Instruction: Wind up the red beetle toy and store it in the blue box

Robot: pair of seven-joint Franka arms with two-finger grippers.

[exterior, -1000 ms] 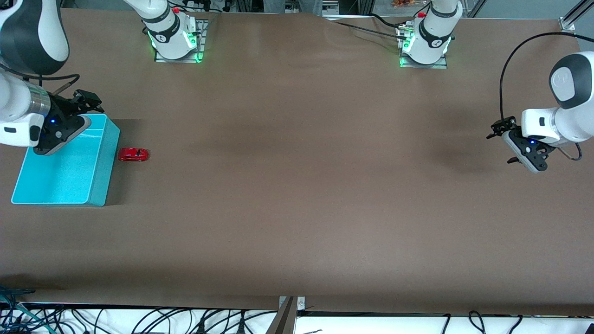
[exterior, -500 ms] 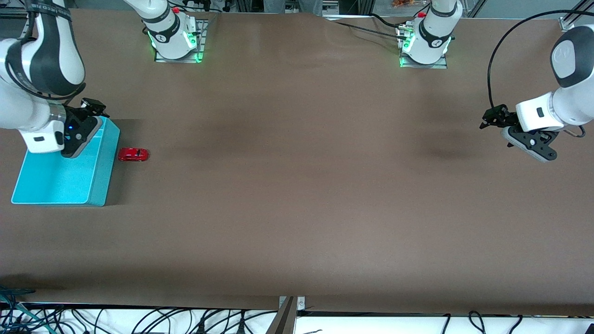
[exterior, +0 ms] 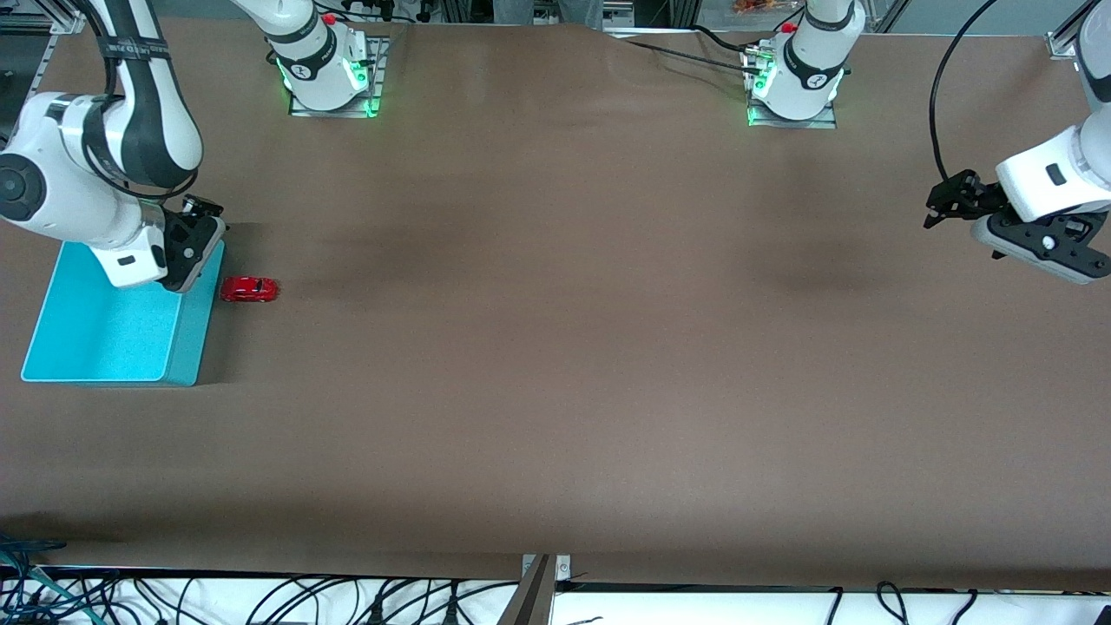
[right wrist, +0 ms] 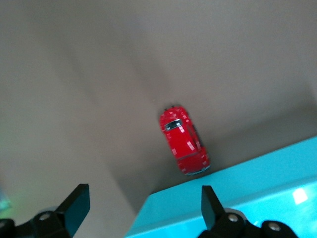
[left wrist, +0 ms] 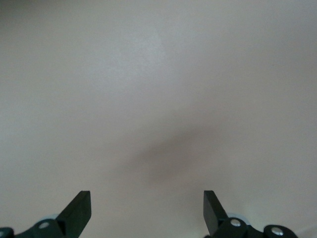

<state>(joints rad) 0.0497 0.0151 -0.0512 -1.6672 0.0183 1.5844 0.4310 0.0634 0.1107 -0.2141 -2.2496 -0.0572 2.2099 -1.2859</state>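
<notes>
The red beetle toy (exterior: 250,289) stands on the brown table right beside the blue box (exterior: 104,334), at the box's wall that faces the table's middle. In the right wrist view the toy (right wrist: 184,147) lies just past the box's rim (right wrist: 237,198). My right gripper (exterior: 195,259) hangs open and empty over the box's corner next to the toy; it shows in the right wrist view (right wrist: 143,208) too. My left gripper (exterior: 1041,250) is open and empty, up in the air at the left arm's end of the table, over bare table (left wrist: 147,213).
The two arm bases (exterior: 330,69) (exterior: 794,78) stand along the table's edge farthest from the front camera. Cables (exterior: 260,599) lie below the table's edge nearest the front camera. The brown table (exterior: 555,347) bears nothing else.
The right arm has swung across the box toward its corner by the toy. The left gripper has risen and drifted toward its end of the table. The toy and the box have not moved.
</notes>
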